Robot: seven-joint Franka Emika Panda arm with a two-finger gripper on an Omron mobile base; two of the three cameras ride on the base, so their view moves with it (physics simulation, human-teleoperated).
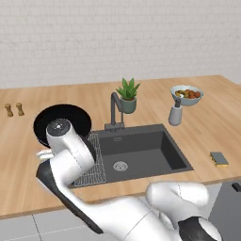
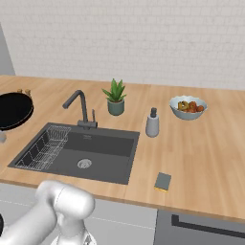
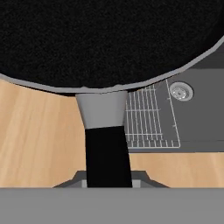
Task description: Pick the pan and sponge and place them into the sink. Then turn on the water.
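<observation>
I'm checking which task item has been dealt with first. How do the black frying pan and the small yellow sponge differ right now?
The round black frying pan is large and gripped by its handle in the shut gripper, left of the dark grey sink; the small rectangular yellow sponge with a grey-green top lies untouched on the wooden counter, right of the sink. Neither is in the sink yet.

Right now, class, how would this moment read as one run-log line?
tool: shut on pan handle | pan: lifted left of sink | sponge: on counter right of sink | faucet: no water
</observation>
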